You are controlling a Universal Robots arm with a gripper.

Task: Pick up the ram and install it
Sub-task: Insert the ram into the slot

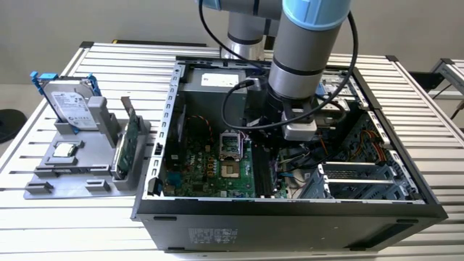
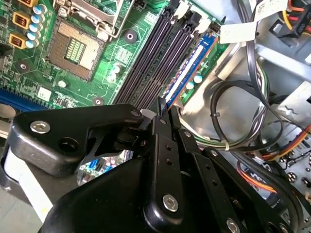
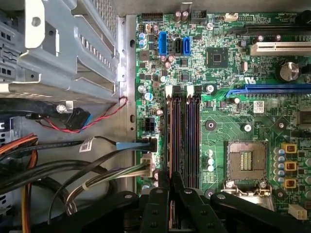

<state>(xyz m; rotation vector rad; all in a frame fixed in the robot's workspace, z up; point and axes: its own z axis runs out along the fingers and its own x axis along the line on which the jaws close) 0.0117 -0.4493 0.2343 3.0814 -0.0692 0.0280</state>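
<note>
"What takes up the bench (image 1: 87, 228)?"

"An open computer case (image 1: 290, 217), lying on its side. The arm (image 1: 305, 60) reaches down into it. At the exterior view's left, just beside the case, a grey holder (image 1: 73, 163) carries a hard drive (image 1: 69, 106) and a green card (image 1: 127, 149), both standing on edge."

"And inside the case?"

"The green motherboard (image 1: 203, 168), with a bare processor socket (image 3: 245, 160) and a row of long memory slots (image 3: 192, 136) next to it."

"Where's the pincer (image 2: 163, 109)?"

"Right over those slots, at their end. In both wrist views its fingers are drawn almost together, pinched on something thin."

"The ram (image 2: 187, 68)?"

"It looks so. It stands on edge along the outermost slot, on the side by the loose cables (image 2: 228, 121). Whether it is fully pressed home, I cannot tell."
</note>
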